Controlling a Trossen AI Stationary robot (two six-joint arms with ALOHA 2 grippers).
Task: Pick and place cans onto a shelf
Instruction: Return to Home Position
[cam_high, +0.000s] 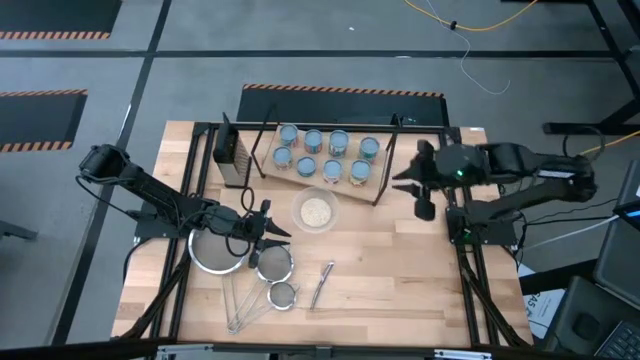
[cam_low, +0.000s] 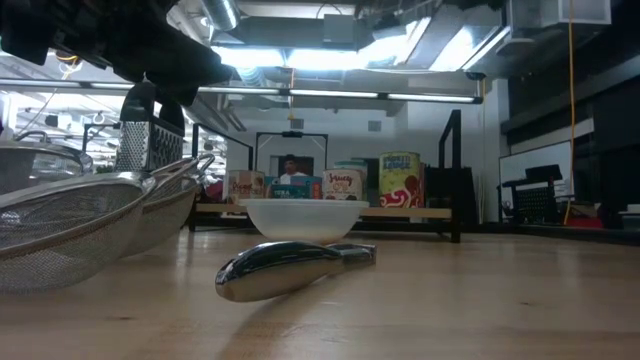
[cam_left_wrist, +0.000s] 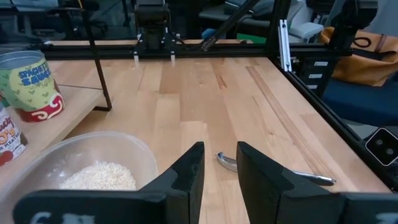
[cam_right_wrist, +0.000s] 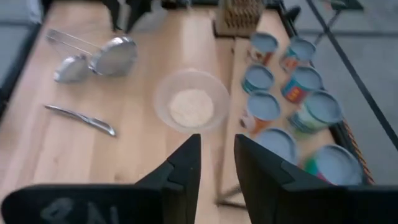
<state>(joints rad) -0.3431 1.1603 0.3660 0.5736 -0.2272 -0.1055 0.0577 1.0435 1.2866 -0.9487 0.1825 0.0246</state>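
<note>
Eight cans (cam_high: 325, 155) with pale blue tops stand upright in two rows on the light-wood shelf (cam_high: 384, 165) at the table's far middle. They also show in the right wrist view (cam_right_wrist: 292, 87) and the low view (cam_low: 340, 185). My left gripper (cam_high: 264, 222) is open and empty above the strainers, left of the clear bowl; its fingers show a gap in the left wrist view (cam_left_wrist: 219, 168). My right gripper (cam_high: 422, 192) is open and empty, raised just right of the shelf; the right wrist view (cam_right_wrist: 217, 168) looks down past it at the shelf's right end.
A clear bowl of pale grains (cam_high: 315, 211) stands just in front of the shelf. Three steel mesh strainers (cam_high: 218, 250) lie at the near left, a metal utensil (cam_high: 322, 283) beside them. A box grater (cam_high: 232, 152) stands left of the shelf.
</note>
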